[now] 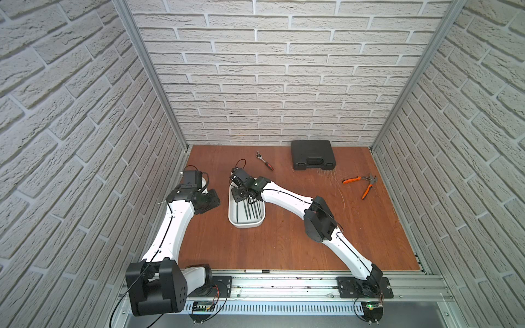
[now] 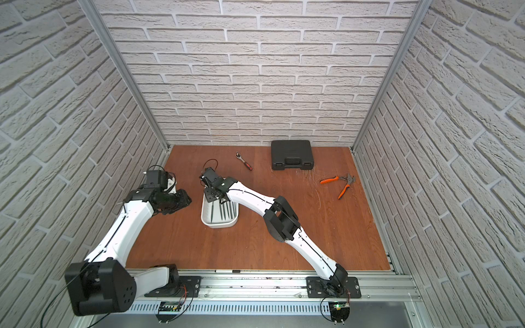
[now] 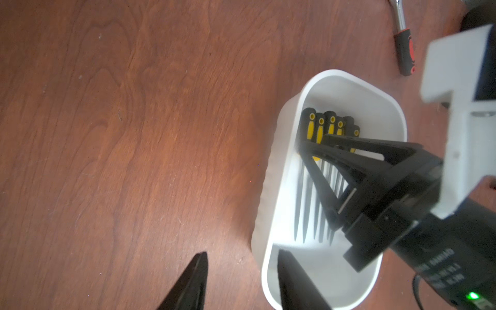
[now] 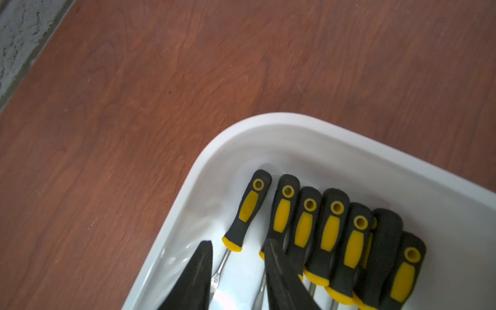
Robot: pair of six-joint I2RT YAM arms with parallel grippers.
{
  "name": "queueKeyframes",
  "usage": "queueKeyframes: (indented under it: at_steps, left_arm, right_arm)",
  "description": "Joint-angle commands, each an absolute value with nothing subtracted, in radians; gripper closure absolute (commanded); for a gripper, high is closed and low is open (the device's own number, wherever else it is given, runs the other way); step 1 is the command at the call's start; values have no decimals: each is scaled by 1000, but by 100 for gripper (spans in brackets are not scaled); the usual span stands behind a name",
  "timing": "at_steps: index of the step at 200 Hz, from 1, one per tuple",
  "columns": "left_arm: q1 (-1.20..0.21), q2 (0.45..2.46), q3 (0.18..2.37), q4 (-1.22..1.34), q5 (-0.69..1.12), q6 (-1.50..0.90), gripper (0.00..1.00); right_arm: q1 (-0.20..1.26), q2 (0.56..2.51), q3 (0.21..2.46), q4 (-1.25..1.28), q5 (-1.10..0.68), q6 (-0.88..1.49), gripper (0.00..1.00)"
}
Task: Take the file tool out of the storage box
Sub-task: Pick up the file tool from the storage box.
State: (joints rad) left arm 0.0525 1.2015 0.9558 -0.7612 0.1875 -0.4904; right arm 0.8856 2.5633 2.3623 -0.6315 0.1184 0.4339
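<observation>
The storage box point(image 1: 246, 225) point(image 2: 218, 224) is a shallow white tub on the wooden table, left of centre. Several file tools point(image 1: 251, 211) point(image 4: 330, 230) with black-and-yellow handles lie side by side in it. My right gripper point(image 1: 240, 196) point(image 4: 236, 249) reaches down into the box at the handle end. It is open, and the outermost file point(image 4: 248, 209) lies between its fingers, its shaft close to one finger point(image 4: 198, 273). My left gripper point(image 1: 211, 200) point(image 3: 241, 253) hangs open beside the box's left wall point(image 3: 268, 188), holding nothing.
At the back of the table lie a black tool case point(image 1: 312, 159) and a ratchet wrench point(image 1: 264, 160) point(image 3: 404, 48). Orange-handled pliers point(image 1: 360, 183) lie at the right. Brick-patterned walls close in three sides.
</observation>
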Motion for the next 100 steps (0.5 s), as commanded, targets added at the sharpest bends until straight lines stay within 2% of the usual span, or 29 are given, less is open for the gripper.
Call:
queueKeyframes:
  at_steps: [1, 100]
  left_arm:
    - [60, 1185, 963, -769, 179, -477, 51]
    - [59, 1192, 937, -761, 178, -474, 51]
  right_arm:
    - [894, 2531, 2392, -613, 113, 434, 61]
    - [893, 2647, 2486, -648, 84, 507, 56]
